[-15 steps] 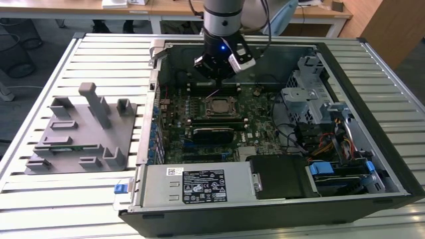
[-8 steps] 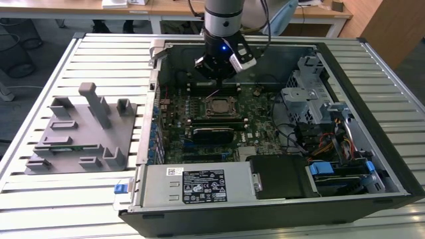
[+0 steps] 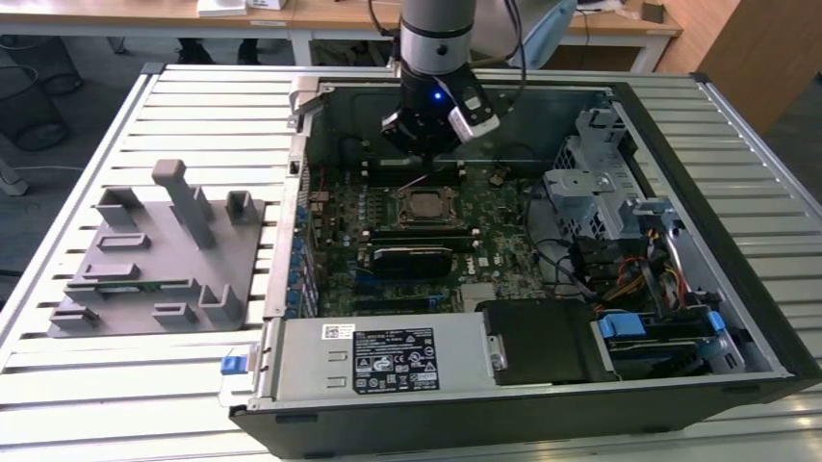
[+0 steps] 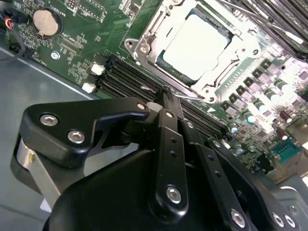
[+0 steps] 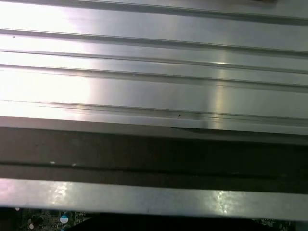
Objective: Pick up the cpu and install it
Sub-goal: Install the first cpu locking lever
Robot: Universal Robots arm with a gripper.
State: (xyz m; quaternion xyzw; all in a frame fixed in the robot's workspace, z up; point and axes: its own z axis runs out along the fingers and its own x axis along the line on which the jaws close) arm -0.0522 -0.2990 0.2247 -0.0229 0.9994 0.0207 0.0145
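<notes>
A ribbed metal table [image 3: 154, 115] carries an open computer case [image 3: 719, 241], with a grey plastic tray [image 3: 141, 260] beside it on the exterior view's left; the cpu [image 4: 195, 45] sits in its socket [image 4: 144, 48] on the green motherboard [image 4: 86, 33], silver top showing, the metal frame around it; the gripper [image 4: 166, 94] hangs just above the memory slots [image 4: 125, 79] next to the socket, fingers clenched together and grasping nothing; the risk, I judge, is that a low or skewed move lets the fingertips scrape the slots or knock the frame, or that a chip not fully seated bends pins under pressure.
</notes>
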